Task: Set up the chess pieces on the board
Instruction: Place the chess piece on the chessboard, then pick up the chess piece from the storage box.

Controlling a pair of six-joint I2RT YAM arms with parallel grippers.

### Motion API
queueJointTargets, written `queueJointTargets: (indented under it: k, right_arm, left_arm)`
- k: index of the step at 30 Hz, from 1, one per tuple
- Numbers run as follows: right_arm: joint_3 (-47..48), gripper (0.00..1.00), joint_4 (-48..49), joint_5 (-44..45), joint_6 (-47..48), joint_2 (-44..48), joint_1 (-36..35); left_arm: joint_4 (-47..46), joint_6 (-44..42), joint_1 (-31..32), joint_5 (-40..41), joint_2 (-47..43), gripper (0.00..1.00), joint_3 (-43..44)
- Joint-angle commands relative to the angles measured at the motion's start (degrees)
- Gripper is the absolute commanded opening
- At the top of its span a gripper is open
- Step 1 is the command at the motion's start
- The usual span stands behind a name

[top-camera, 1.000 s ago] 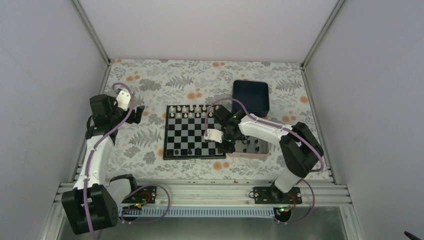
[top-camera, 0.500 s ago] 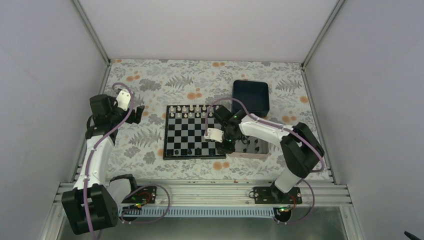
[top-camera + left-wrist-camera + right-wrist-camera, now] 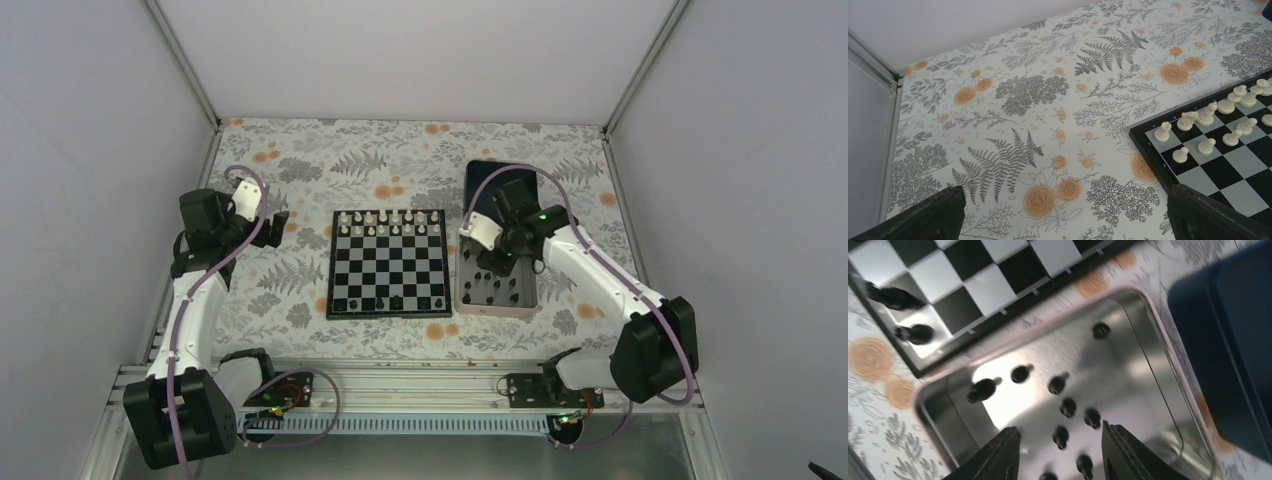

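The board [image 3: 386, 265] lies mid-table, with a few black chess pieces [image 3: 397, 301] on its near row. Several more black pieces [image 3: 497, 285] stand in the silver tray [image 3: 497, 312] to the right of the board. My right gripper [image 3: 489, 256] hangs over that tray, open and holding nothing. In the right wrist view the open fingers [image 3: 1010, 450] frame black pieces [image 3: 1068, 407] on the tray floor [image 3: 1133, 375]. Two black pieces [image 3: 915, 333] stand on the board's corner [image 3: 978, 280]. My left gripper [image 3: 272, 222] is open over the cloth, left of the board [image 3: 1228, 170].
White pieces [image 3: 388, 222] fill the board's two far rows and also show in the left wrist view [image 3: 1205, 117]. A dark blue tray [image 3: 480, 180] sits just behind the silver one, right beside the right wrist [image 3: 1233, 340]. Flowered cloth covers the table.
The right arm has swung from the board's near right corner back and right to above the silver tray, and its jaws have opened. The left arm has not moved.
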State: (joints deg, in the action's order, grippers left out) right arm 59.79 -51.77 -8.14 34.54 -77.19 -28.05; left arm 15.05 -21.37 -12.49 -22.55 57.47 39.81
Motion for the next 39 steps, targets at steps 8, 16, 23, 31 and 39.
queueJointTargets:
  k: [8, 16, 23, 31, 39]
  right_arm:
    - [-5.35, 0.41, -4.33, 2.11, 4.66, 2.66, 11.54]
    - [-12.30, 0.39, -4.96, 3.71, 6.21, 4.41, 15.03]
    - [-15.31, 0.40, -3.84, 2.65, 6.94, 4.80, 16.14]
    - [-16.41, 0.39, -1.64, 1.14, 7.27, 3.28, 16.12]
    - [-17.35, 0.33, 0.29, 0.41, 7.61, 2.60, 16.11]
  left_arm:
    - [-1.61, 1.01, -0.25, -0.04, -0.81, 1.00, -0.22]
    - [-1.35, 0.98, -0.25, -0.71, -0.79, 1.00, -0.09]
    - [-1.10, 0.97, -0.24, -0.66, -0.91, 1.00, -0.06]
    - [-0.99, 0.97, -0.25, -0.33, -1.05, 1.00, -0.09]
    - [-0.94, 0.89, -0.25, -0.47, -0.92, 1.00, 0.00]
